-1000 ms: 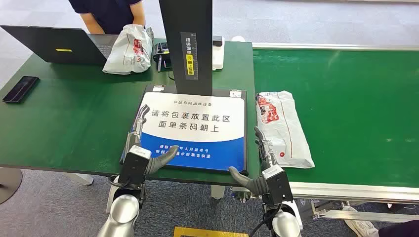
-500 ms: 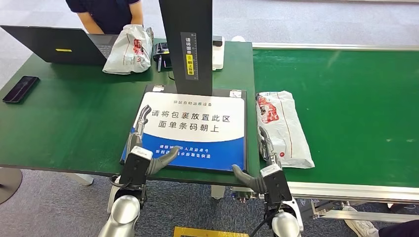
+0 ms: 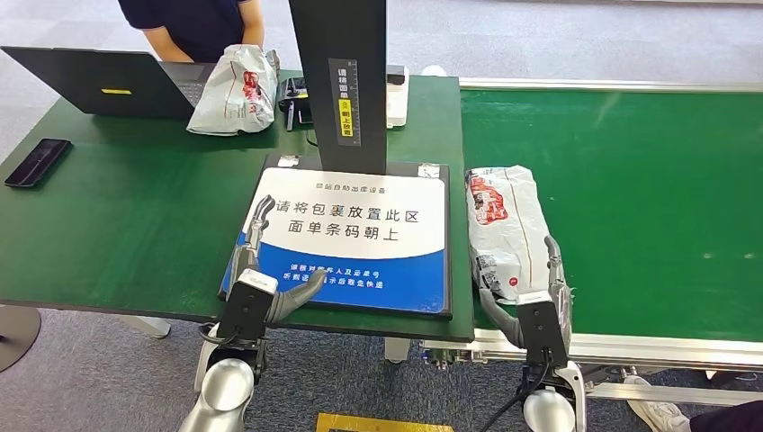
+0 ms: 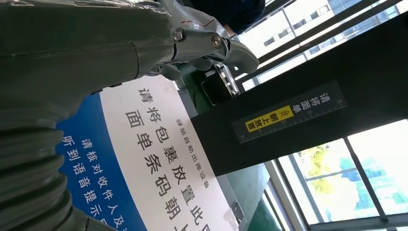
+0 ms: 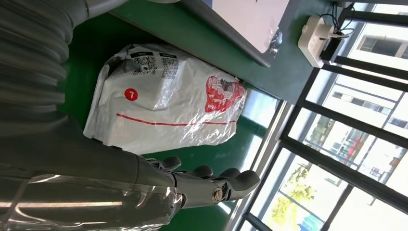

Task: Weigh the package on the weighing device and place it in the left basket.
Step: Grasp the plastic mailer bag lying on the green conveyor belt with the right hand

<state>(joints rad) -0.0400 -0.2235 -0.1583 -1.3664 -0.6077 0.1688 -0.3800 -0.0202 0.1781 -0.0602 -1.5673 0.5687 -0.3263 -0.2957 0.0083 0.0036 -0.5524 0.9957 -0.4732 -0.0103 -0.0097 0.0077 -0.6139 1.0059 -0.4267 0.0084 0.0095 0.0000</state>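
My right hand (image 3: 538, 292) sits at the near end of the white package (image 3: 510, 229), which lies flat on the green conveyor belt (image 3: 648, 180) just beside the right edge of the weighing device (image 3: 351, 238). In the head view my thumb reaches along the package's near-left corner while my fingers (image 3: 552, 256) extend along its right side. In the right wrist view the fingers (image 5: 226, 185) are straight and spread alongside the package (image 5: 163, 98), apart from its surface, so this hand is released and holds nothing.

My left hand (image 3: 261, 274) rests over the near-left corner of the weighing device's platform, fingers extended over the blue and white placard, thumb lying on the blue band. It is released as well; nothing is in it. The left wrist view shows the fingers (image 4: 211, 45) stretched above the printed placard (image 4: 159, 159).

The device's black upright column (image 3: 340, 72) rises at the far side of the platform. On the green table (image 3: 117, 225) beyond are a second white package (image 3: 232, 90), an open laptop (image 3: 99, 81) and a black phone (image 3: 38, 162). A person in a dark top (image 3: 193, 18) stands behind the laptop.
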